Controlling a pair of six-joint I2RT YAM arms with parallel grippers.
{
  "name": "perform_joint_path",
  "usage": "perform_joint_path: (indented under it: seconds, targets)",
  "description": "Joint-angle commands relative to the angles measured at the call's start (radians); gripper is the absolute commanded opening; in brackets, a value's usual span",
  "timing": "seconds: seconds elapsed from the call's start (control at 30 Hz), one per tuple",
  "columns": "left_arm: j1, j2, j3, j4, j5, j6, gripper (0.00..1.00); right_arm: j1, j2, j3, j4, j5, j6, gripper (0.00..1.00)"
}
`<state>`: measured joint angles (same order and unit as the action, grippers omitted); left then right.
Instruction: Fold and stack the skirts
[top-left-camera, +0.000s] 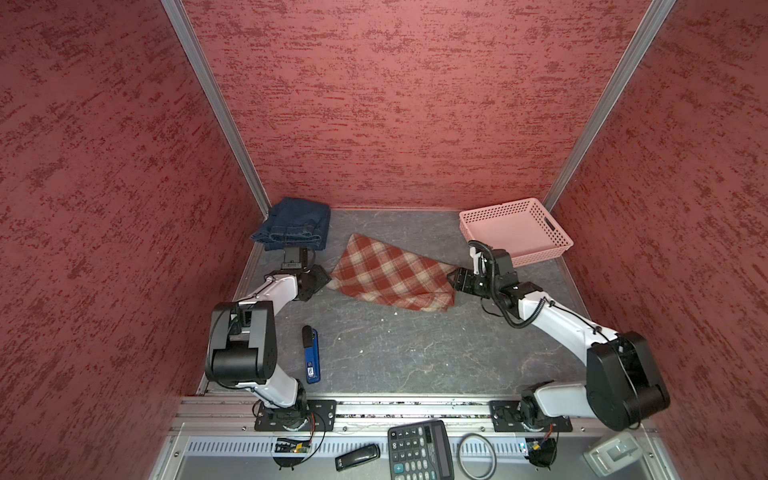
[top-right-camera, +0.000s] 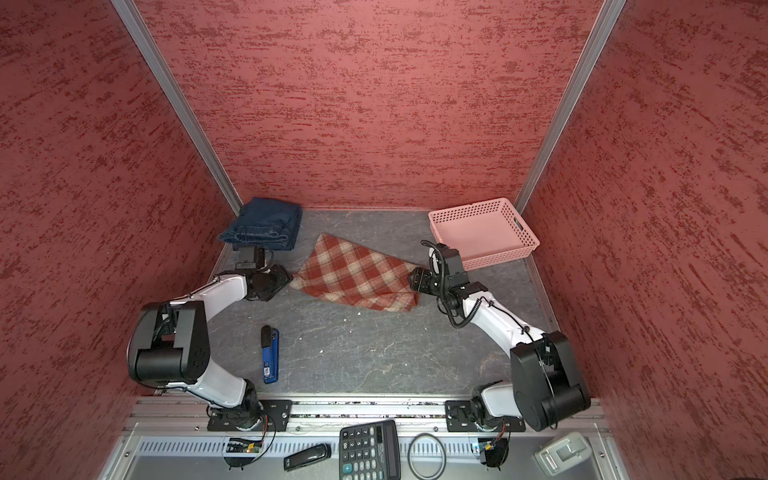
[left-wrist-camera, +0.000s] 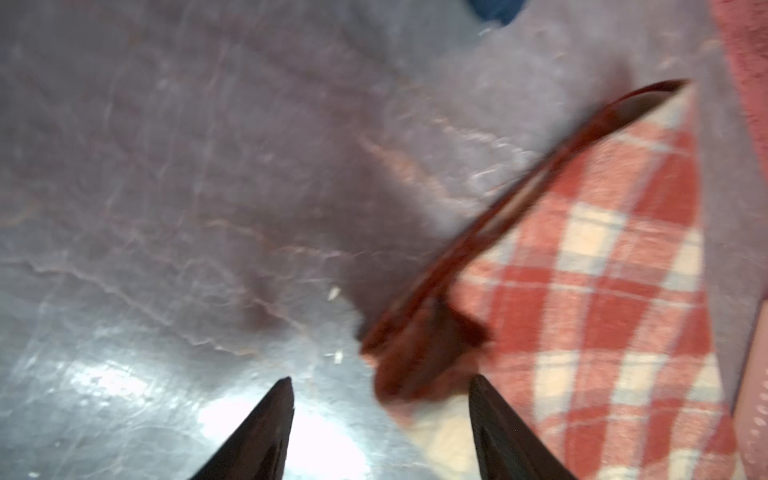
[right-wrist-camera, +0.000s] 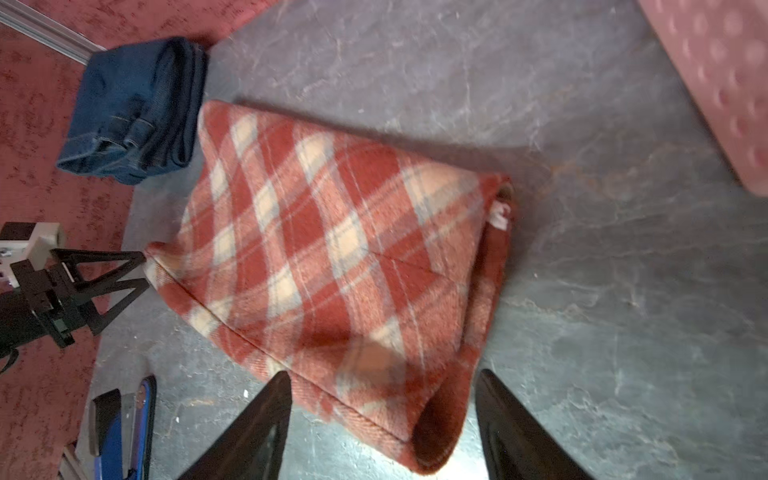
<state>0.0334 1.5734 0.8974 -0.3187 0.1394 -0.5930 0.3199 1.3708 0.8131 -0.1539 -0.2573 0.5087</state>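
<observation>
The rust-red and cream plaid skirt (top-left-camera: 390, 274) (top-right-camera: 357, 274) lies folded flat in the middle of the grey table. A pile of folded dark blue denim skirts (top-left-camera: 295, 224) (top-right-camera: 264, 224) (right-wrist-camera: 133, 112) sits in the back left corner. My left gripper (top-left-camera: 322, 281) (top-right-camera: 286, 280) (left-wrist-camera: 380, 382) is open at the plaid skirt's (left-wrist-camera: 602, 270) left corner, which lies blurred between its fingers. My right gripper (top-left-camera: 451, 280) (top-right-camera: 412, 279) (right-wrist-camera: 382, 376) is open at the right end. The plaid skirt's (right-wrist-camera: 332, 249) folded corner lies loose between its spread fingers.
A pink perforated basket (top-left-camera: 536, 253) (top-right-camera: 498, 255) (right-wrist-camera: 723, 83) stands at the back right, close behind my right arm. A blue and black stapler (top-left-camera: 311, 353) (top-right-camera: 270, 357) lies front left. Red walls close in three sides. A calculator (top-left-camera: 419, 451) rests on the front ledge.
</observation>
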Motion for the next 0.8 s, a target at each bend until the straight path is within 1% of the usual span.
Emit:
perform_joint_path:
  seconds: [0.0,0.23,0.4,0.47,0.63,0.7,0.77]
  targets:
    - [-0.019,-0.021,0.028,-0.019,-0.019,0.019,0.68,0.002,0.017,0.025,-0.046,0.009,0.031,0.71]
    - [-0.021,0.003,0.011,-0.031,0.015,0.009,0.62,0.002,0.039,-0.009,-0.072,0.007,0.065,0.69]
    - [-0.025,0.058,0.026,-0.019,0.043,0.003,0.56,0.002,0.043,-0.027,-0.066,-0.03,0.084,0.66]
    - [-0.026,0.08,0.032,-0.009,0.047,0.001,0.52,0.004,0.044,-0.037,-0.061,-0.041,0.091,0.65]
    - [-0.028,0.121,0.038,0.019,0.058,0.001,0.5,0.006,0.039,-0.058,-0.029,-0.074,0.09,0.6]
    - [-0.03,0.129,0.039,0.035,0.063,-0.002,0.47,0.009,0.041,-0.064,-0.015,-0.09,0.09,0.58]
    - [-0.032,0.131,0.042,0.042,0.068,-0.005,0.42,0.014,0.042,-0.066,-0.01,-0.101,0.09,0.56]
